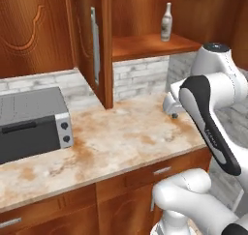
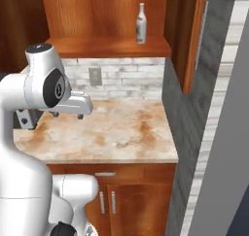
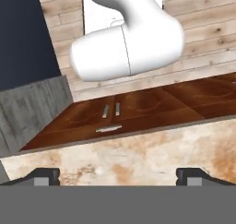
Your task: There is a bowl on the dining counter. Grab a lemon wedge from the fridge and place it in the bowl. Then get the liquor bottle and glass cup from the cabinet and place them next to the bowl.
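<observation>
I'm parked in front of the cabinet, its door swung open with the slim silver handle showing in the upper middle of the left base view. On its inner shelf stands the liquor bottle, upright, near the top of the frame; in the right base view it sits at top centre. I judge this to be the bottle-fetching step, and it has not yet begun in earnest: nothing is held.

The gripper points down at the counter, its two dark fingertips standing wide apart at the bottom corners of the hand view, empty between them. In the right base view the hand hangs low at left, well below the shelf and well apart from the bottle.

Next move, as I read it: lift the hand, turn it to face the shelf, and bring the open jaws around the bottle's round body without tipping it. I can't pick out the glass cup on the shelf from here.

Below the shelf lies a beige marbled counter top blotched rusty brown, with a pale brick backsplash and a wall socket. A grey toaster oven sits at the left of the left base view. Reddish wood drawers run beneath.
</observation>
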You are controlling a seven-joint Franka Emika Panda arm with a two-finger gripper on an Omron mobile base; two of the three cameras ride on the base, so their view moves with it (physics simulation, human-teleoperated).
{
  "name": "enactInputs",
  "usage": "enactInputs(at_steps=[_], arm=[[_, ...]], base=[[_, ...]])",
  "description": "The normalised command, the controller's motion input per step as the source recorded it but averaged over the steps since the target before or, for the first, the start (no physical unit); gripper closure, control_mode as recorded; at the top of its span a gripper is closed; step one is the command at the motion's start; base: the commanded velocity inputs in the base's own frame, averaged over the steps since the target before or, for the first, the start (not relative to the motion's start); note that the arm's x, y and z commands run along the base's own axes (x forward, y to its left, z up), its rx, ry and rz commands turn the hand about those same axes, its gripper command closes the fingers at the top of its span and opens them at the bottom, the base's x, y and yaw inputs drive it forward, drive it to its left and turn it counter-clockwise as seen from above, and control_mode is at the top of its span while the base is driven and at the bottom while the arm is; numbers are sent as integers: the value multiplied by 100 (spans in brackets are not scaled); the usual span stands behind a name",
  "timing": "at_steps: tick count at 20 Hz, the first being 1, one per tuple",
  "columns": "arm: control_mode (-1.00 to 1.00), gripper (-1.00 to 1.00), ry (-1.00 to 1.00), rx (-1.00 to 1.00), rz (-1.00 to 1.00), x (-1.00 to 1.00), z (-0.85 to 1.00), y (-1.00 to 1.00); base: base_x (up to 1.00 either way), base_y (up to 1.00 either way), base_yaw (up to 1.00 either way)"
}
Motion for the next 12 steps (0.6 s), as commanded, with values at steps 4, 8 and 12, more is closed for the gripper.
enactInputs(at_steps=[4,8,12], arm=[[100,-100,0,0,0,0,0,0],[100,-100,0,0,0,0,0,0],[100,-100,0,0,0,0,0,0]], base=[[46,-42,36],[61,-32,14],[37,-23,0]])
